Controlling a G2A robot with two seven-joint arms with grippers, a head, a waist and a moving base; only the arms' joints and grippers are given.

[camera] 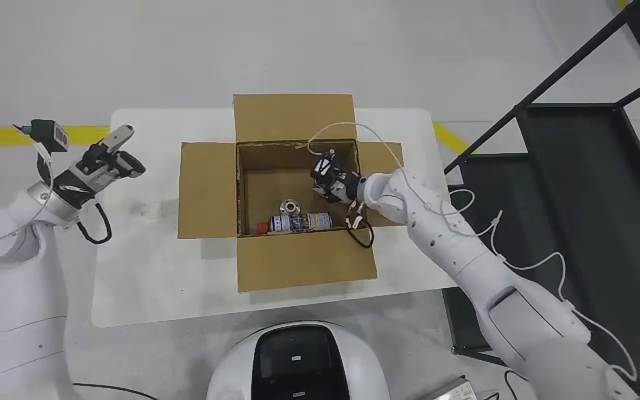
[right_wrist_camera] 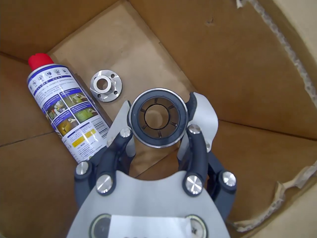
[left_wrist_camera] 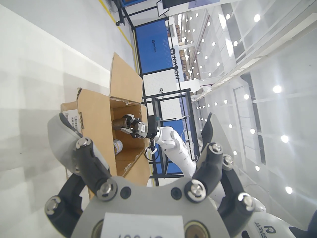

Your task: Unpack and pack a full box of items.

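Inside the open box (camera: 207, 190), the right claw (right_wrist_camera: 161, 104) grips a ringed metal bearing (right_wrist_camera: 135, 121). Its two fingers are drawn in against the bearing's sides, and the part is held clear above the box floor. On that floor a red-capped spray can (right_wrist_camera: 66, 107) lies on its side near one wall, with a shiny flange (right_wrist_camera: 106, 86) just beside it. Well outside the box, to its left, the left claw (camera: 130, 150) hangs over the white table (camera: 150, 270), spread wide and holding nothing.
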